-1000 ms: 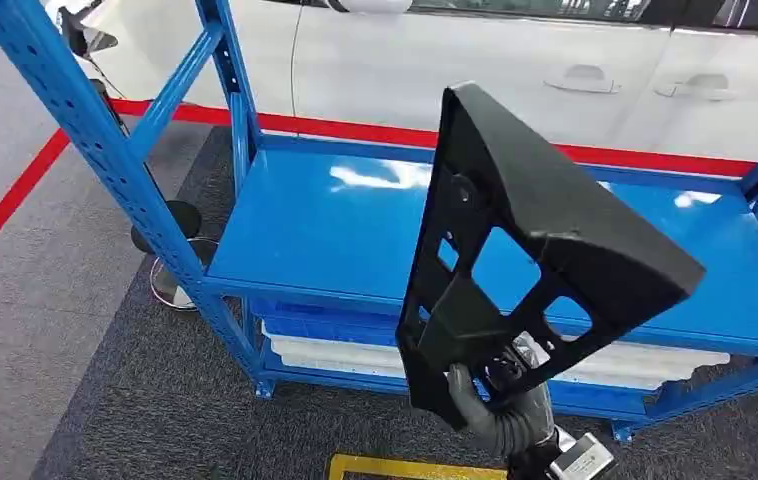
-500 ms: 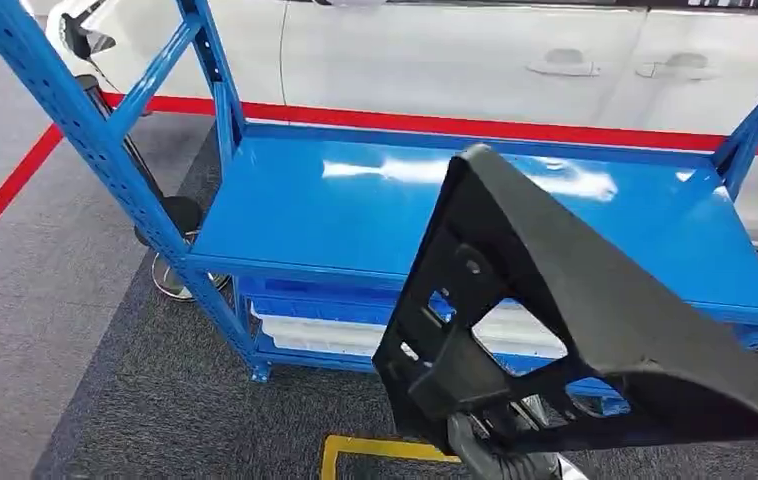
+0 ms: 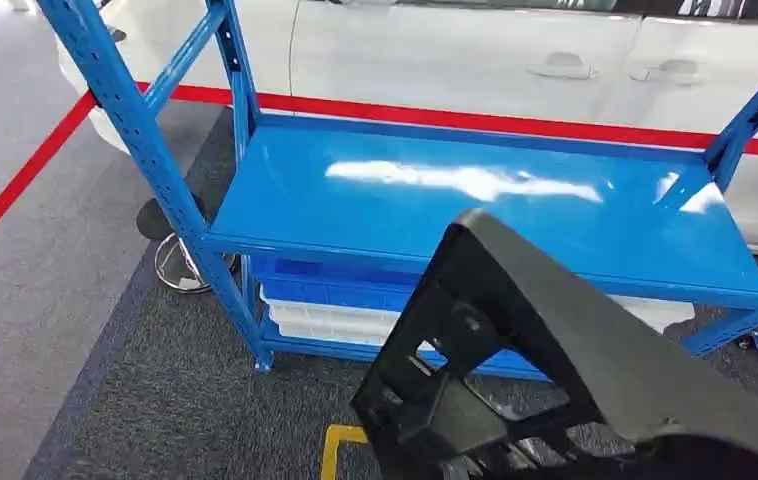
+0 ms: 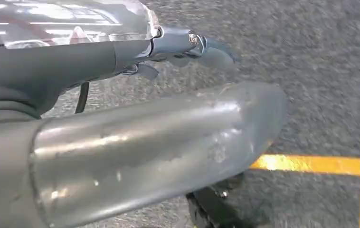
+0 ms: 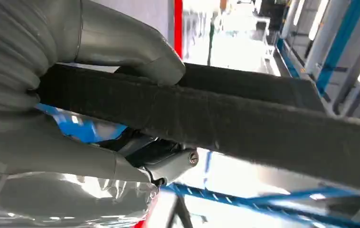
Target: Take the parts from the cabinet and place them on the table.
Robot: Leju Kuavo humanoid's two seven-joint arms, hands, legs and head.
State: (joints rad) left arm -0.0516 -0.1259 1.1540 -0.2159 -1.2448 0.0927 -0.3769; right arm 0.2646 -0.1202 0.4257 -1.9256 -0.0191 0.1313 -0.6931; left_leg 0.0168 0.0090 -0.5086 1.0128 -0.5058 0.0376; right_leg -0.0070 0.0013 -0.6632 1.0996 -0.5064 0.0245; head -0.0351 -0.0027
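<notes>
Nearest the camera, one black part (image 3: pixel 565 370), a flat bracket-like panel with cut-out windows, rises from the bottom edge of the head view; its long axis runs up and away from the right robot hand (image 5: pixel 73 90), which grips its lower end, thumb over one face of the edge and fingers under the other, as the right wrist view shows. The left robot hand (image 4: pixel 135 137) hangs low over the grey carpet near a yellow floor line, holding nothing; whether its fingers are spread or curled I cannot tell. The right arm is thus the one carrying the part. Beyond stands one blue rack (image 3: pixel 455 200), its upper shelf bare and glossy, with white trays (image 3: pixel 325 315) on the lower shelf. Farthest back are a red barrier belt (image 3: pixel 475 120) and a white car (image 3: pixel 475 50). No bench is visible, so the drop-off spot likely lies elsewhere
</notes>
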